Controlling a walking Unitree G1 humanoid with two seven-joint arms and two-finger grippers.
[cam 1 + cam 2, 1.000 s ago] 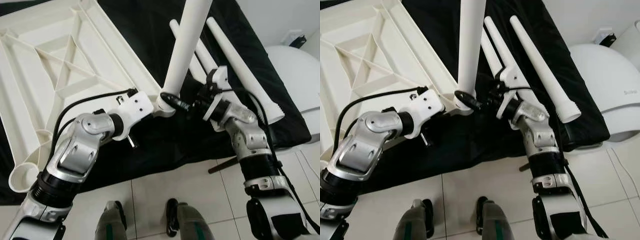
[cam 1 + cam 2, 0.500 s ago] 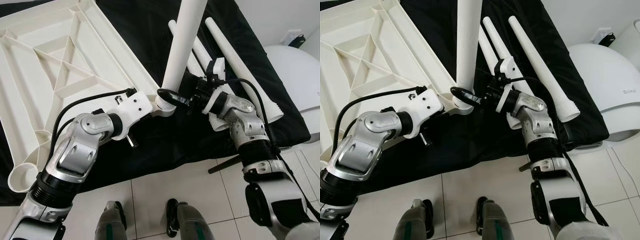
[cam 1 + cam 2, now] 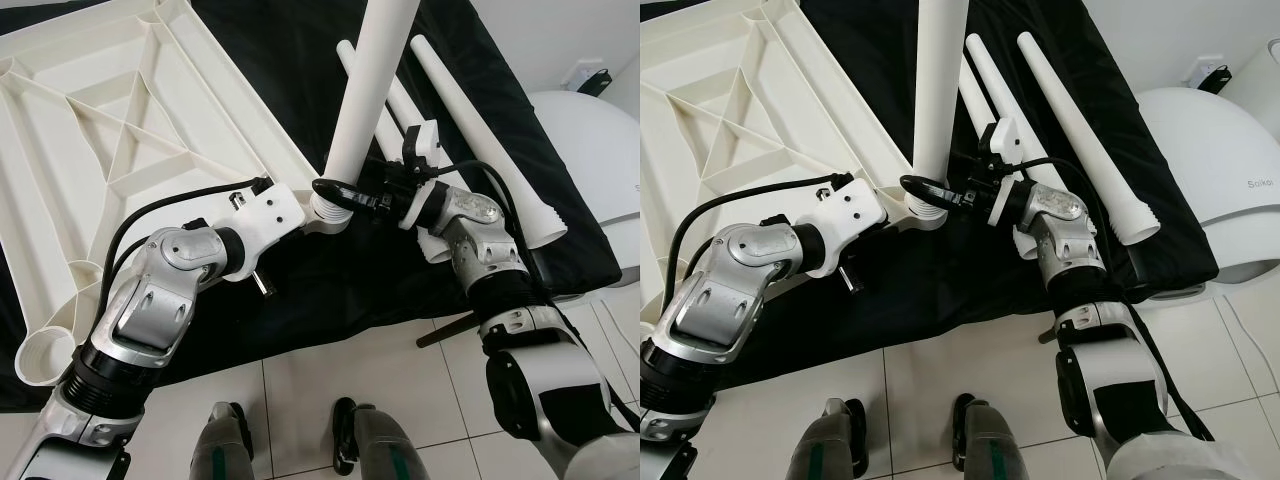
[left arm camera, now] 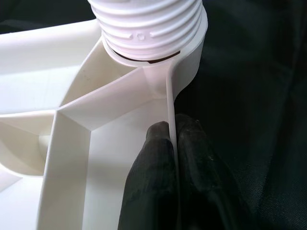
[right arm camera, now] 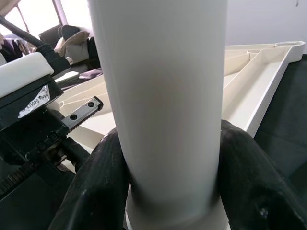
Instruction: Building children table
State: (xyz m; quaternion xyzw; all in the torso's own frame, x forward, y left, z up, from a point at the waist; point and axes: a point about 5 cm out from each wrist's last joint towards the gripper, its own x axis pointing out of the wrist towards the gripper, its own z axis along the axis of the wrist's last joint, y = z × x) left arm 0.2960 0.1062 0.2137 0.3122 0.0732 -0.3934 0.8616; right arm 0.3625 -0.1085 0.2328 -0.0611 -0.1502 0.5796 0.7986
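- A table on the tiled floor (image 3: 320,390) carries a black cloth (image 3: 300,270), and on it the white tabletop (image 3: 110,150) lies underside up, its ribs showing.
- One table leg (image 3: 365,90) stands nearly upright in the corner socket (image 3: 325,210) nearest the robot, its long axis rising out of the socket toward the camera with a slight lean; its threaded foot sits in the socket collar, as the left wrist view shows.
- The right pincer (image 3: 345,192) is clenched on that leg just above the socket, one black finger on each side of the shaft.
- The left pincer (image 4: 175,143) is clamped on the thin rim wall of the tabletop just beside the socket, bracing the corner.
- Judged from this, the step in hand is screwing this leg home; how far the thread is seated is hard to tell, perhaps only part way.
- The next move calls for turning the leg about its own axis while keeping it square to the socket, the left arm holding the tabletop firm; a tilt could cross the thread.
- Three spare legs (image 3: 1080,130) lie side by side on the cloth beyond the right arm, narrow ends pointing away from the robot.
- A white rounded appliance (image 3: 1220,170) stands to the right, off the cloth.
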